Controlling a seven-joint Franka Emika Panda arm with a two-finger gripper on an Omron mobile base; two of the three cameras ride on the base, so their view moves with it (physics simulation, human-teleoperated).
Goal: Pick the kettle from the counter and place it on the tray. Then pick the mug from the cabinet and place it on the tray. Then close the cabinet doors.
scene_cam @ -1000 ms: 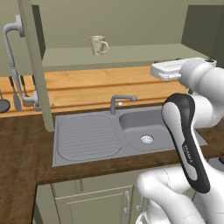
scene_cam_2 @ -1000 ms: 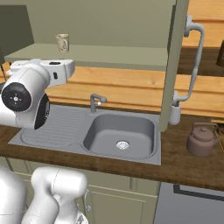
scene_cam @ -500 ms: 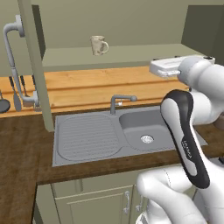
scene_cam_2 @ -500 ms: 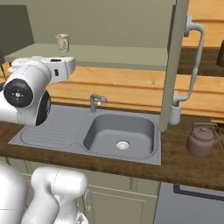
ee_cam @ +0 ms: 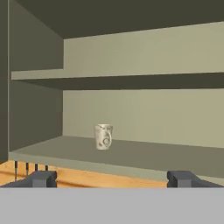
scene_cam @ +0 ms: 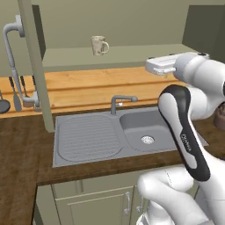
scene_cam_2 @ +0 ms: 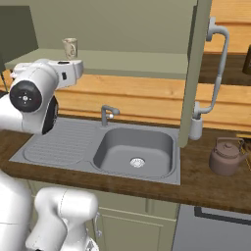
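Orange-wood wall panelling (scene_cam: 88,88) above grey sink (scene_cam: 127,132)

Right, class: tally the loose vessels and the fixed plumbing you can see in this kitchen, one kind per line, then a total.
Mugs: 1, the mug on the cabinet shelf.
Kettles: 1, the kettle on the counter.
Sinks: 1, the sink.
Taps: 1, the tap.
Total: 4.

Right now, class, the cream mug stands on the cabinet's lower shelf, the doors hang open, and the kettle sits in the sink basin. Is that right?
Not quite. The kettle is not in the sink; it stands on the counter to the sink's right, as the right base view shows. The rest holds: the mug stands on the cabinet's lower shelf and the doors hang open.
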